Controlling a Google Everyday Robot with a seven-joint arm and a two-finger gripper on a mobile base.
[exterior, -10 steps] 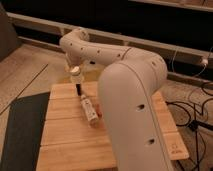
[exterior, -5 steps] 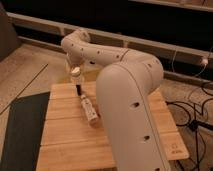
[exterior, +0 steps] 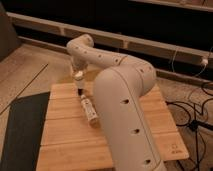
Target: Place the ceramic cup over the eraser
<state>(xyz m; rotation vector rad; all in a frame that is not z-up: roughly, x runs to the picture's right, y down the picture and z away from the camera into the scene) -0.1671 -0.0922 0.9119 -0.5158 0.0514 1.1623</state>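
The small off-white ceramic cup hangs just under the arm's wrist, above the back left part of the wooden table. My gripper points down and is shut on the cup. Directly below it, the eraser, a short black bar, lies on the table. Cup and eraser are close together; I cannot tell whether they touch. The arm's large white links fill the middle of the view and hide the table's centre.
A longer white bar with dark dots lies on the table just in front of the eraser. A dark mat covers the floor left of the table. Cables run across the floor on the right.
The gripper with the cup has shifted slightly right and down, ending over the eraser. The eraser and the white bar have not moved.
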